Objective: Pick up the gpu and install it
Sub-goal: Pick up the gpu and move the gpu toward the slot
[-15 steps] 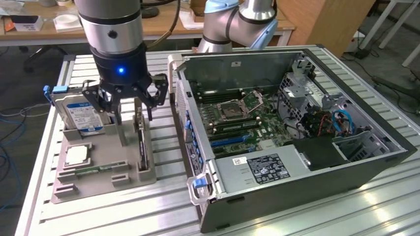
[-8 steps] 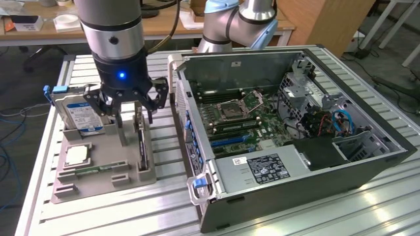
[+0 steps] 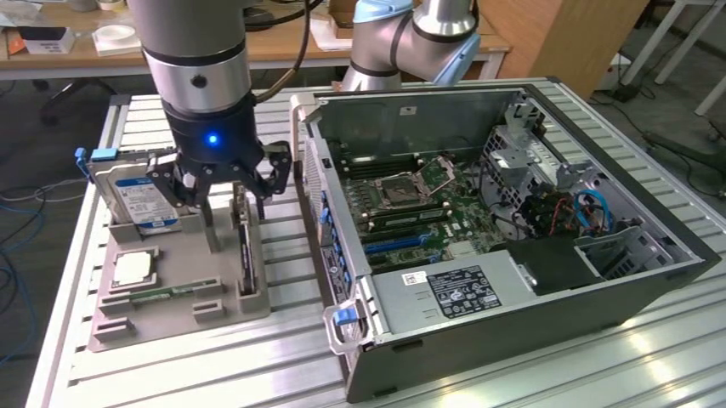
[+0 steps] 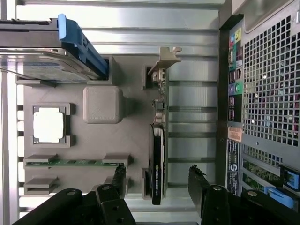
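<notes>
The gpu (image 4: 158,154) is a thin black card standing on edge in a slot of the grey holder tray (image 4: 131,136), its metal end bracket (image 4: 166,56) at the far end. In the exterior view the gpu (image 3: 243,246) sits at the tray's side nearest the computer. My gripper (image 3: 227,197) hangs directly over it, open. In the wrist view my gripper (image 4: 158,180) straddles the card's near end. One black fingertip (image 4: 119,174) and the other (image 4: 197,178) stand on either side of the card, with a gap on both sides.
The tray also holds a silver hard drive (image 3: 136,200) with a blue-white label, a CPU (image 3: 134,268) and a green memory stick (image 3: 170,293). The open computer case (image 3: 635,280) with its motherboard (image 3: 414,200) lies at the exterior view's right, close beside the tray.
</notes>
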Tool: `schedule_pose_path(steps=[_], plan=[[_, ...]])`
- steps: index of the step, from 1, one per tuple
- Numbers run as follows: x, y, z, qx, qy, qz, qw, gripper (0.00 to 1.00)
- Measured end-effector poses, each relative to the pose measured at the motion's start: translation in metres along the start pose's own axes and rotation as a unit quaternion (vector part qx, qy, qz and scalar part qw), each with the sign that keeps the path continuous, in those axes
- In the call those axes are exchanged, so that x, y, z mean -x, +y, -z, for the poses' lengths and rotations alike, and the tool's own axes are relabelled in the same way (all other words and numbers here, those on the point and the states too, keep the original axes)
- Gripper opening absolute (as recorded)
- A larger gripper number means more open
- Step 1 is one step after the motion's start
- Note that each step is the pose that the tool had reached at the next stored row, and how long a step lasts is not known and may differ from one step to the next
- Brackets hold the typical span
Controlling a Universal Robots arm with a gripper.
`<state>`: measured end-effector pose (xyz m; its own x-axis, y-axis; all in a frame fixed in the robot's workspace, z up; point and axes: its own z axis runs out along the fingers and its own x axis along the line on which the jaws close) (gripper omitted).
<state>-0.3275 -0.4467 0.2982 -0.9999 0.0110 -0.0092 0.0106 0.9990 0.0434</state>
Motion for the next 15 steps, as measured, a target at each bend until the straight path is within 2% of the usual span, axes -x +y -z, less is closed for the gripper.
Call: schedule_pose_path(steps=[15], plan=[[0.0, -0.0034, -0.0145, 0.0, 0.0, 0.0, 1.0, 0.65]])
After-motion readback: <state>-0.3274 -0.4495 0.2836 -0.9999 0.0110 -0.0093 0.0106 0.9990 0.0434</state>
